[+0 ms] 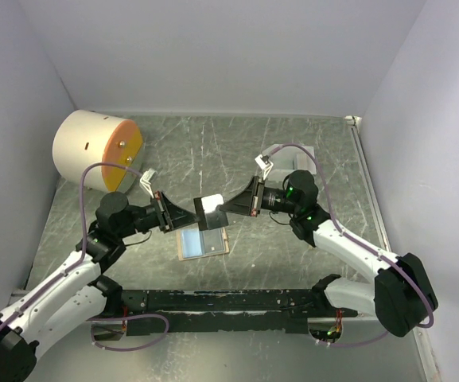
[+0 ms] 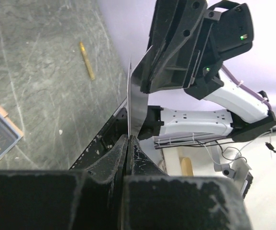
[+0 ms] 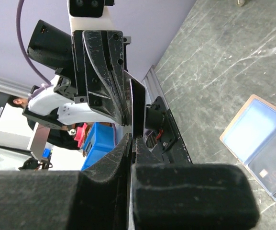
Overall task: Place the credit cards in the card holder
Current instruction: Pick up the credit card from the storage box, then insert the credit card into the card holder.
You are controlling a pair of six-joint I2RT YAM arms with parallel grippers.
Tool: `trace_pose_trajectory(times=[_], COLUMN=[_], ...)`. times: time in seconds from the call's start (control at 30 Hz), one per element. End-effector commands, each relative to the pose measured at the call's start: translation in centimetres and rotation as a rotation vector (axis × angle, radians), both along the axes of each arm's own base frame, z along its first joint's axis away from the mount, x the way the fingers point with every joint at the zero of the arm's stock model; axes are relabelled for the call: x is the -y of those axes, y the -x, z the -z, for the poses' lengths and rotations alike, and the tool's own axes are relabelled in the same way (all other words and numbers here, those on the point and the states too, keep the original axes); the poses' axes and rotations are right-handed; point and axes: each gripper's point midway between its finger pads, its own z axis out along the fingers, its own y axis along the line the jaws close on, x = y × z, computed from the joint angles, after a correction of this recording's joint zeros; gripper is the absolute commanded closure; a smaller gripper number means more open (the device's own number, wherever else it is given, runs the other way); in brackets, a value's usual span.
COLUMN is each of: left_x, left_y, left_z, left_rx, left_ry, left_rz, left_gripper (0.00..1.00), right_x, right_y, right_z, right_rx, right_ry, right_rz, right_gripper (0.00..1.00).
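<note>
Top external camera: two overlapping credit cards are held in the air between the two arms above the middle of the table [image 1: 213,151], one pinched by the left gripper [image 1: 196,213] and the other by the right gripper [image 1: 226,208]. Both sets of jaws are closed narrowly, each on the edge of its own card. In each wrist view one card is seen edge-on, clamped between that gripper's own fingers, beside the card held by the other gripper. The card holder [image 1: 203,241] is laid open on the table just below the cards, nearer the arm bases, with its pale blue pockets turned upward. A dark panel is seen in one pocket, though whether it is another card cannot be told. A cream cylinder [image 1: 94,150] with an orange face is seen lying at the far left, and a white tray [image 1: 305,150] is partly hidden behind the right arm. A small yellow stick [image 2: 86,60] is shown on the table in the left wrist view.
</note>
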Motion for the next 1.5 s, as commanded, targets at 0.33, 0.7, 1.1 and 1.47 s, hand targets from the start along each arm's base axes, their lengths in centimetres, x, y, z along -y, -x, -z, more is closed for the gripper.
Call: trace_pose_trajectory(times=[0.33, 0.7, 1.1, 1.47], left_x=[-3.4, -4.8, -3.5, -4.0], left_y=[-0.9, -0.2, 0.3, 0.1], left_z=[4.7, 11.9, 15.1, 16.9], left_rx=[-0.060, -0.262, -0.325, -0.355], left_ry=[-0.323, -0.518, -0.484, -0.463], left_rz=[-0.162, -0.160, -0.073, -0.070], left_gripper=[0.93, 0.93, 0.93, 0.93], right_x=[1.5, 2.8, 2.3, 1.9], right_y=[-2.7, -4.5, -3.8, -2.8], right_z=[3.5, 10.4, 15.4, 18.7], right_rx=[-0.014, -0.088, -0.196, -0.236], right_ry=[0.191, 0.431, 0.467, 0.491], right_rz=[0.149, 0.218, 0.153, 0.099], right_gripper=[1.00, 1.00, 1.00, 1.00])
